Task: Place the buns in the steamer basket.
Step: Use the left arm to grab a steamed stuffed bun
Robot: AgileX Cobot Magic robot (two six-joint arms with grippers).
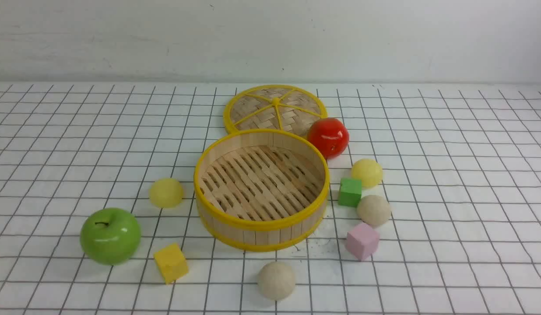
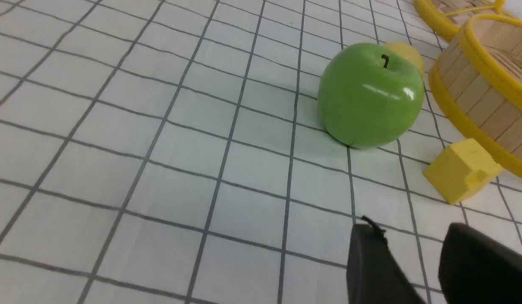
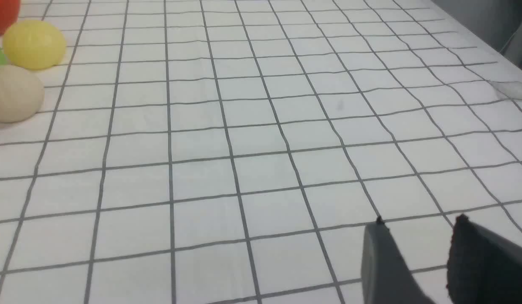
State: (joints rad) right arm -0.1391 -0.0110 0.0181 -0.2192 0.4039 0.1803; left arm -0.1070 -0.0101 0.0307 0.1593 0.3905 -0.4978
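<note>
The steamer basket (image 1: 261, 226) stands empty mid-table, also in the left wrist view (image 2: 472, 90). One pale yellow bun (image 1: 166, 192) lies left of it, half hidden behind the green apple in the left wrist view (image 2: 409, 51). Another yellow bun (image 1: 367, 173) (image 3: 34, 44) and a beige bun (image 1: 374, 210) (image 3: 14, 93) lie to its right. A second beige bun (image 1: 276, 280) sits in front of it. My left gripper (image 2: 413, 230) is open over bare cloth, short of the apple. My right gripper (image 3: 419, 222) is open too, far from the buns. Neither shows in the front view.
The woven lid (image 1: 275, 109) lies behind the basket, a red apple (image 1: 328, 137) beside it. A green apple (image 1: 110, 236) (image 2: 371, 95) and yellow cube (image 1: 170, 263) (image 2: 461, 169) sit front left. Green (image 1: 350, 191) and pink (image 1: 362, 241) cubes crowd the right-hand buns.
</note>
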